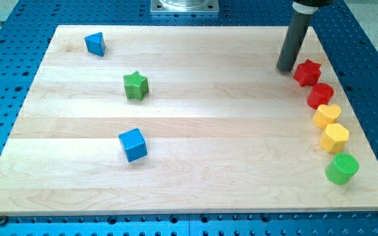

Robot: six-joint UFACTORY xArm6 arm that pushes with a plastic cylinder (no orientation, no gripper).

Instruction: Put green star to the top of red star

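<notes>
The green star (136, 85) lies on the wooden board (202, 144) in the view's upper left. The red star (307, 72) lies near the board's right edge, far to the right of the green star. My tip (285, 68) rests on the board just left of the red star, close to it; whether they touch I cannot tell. The dark rod rises from the tip toward the view's top.
Below the red star runs a column along the right edge: a red cylinder (320, 96), a yellow heart-like block (327, 116), a yellow hexagon (334, 137), a green cylinder (342, 169). A blue triangular block (95, 44) sits top left, a blue cube (133, 145) lower left.
</notes>
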